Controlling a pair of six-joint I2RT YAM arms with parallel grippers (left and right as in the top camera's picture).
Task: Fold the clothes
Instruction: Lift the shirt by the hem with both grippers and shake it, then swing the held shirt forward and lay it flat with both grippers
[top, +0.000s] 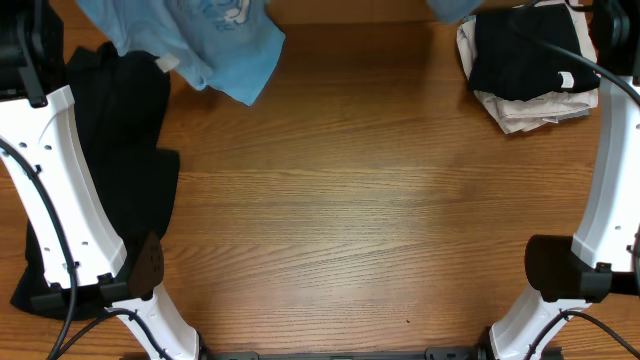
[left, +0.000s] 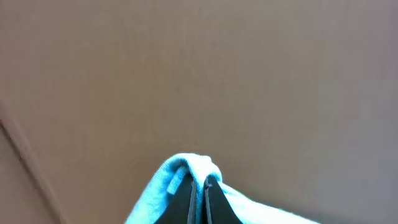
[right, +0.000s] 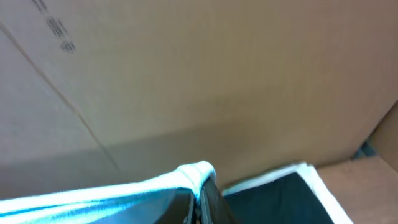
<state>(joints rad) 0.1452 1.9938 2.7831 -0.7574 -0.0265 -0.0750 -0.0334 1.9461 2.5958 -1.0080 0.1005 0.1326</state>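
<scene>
The light blue T-shirt (top: 215, 40) hangs at the far edge of the overhead view, lifted off the table, with white print showing. Its top is cut off by the frame. My left gripper (left: 198, 186) is shut on a bunched edge of the T-shirt (left: 155, 193), seen in the left wrist view. My right gripper (right: 198, 196) is shut on a hemmed edge of the T-shirt (right: 93, 199), which stretches left in the right wrist view. Both gripper tips are out of the overhead frame.
A black garment (top: 120, 160) lies along the table's left side under my left arm. A folded stack of black and pale clothes (top: 525, 65) sits at the far right, also in the right wrist view (right: 280, 199). A cardboard wall (left: 199, 74) stands behind.
</scene>
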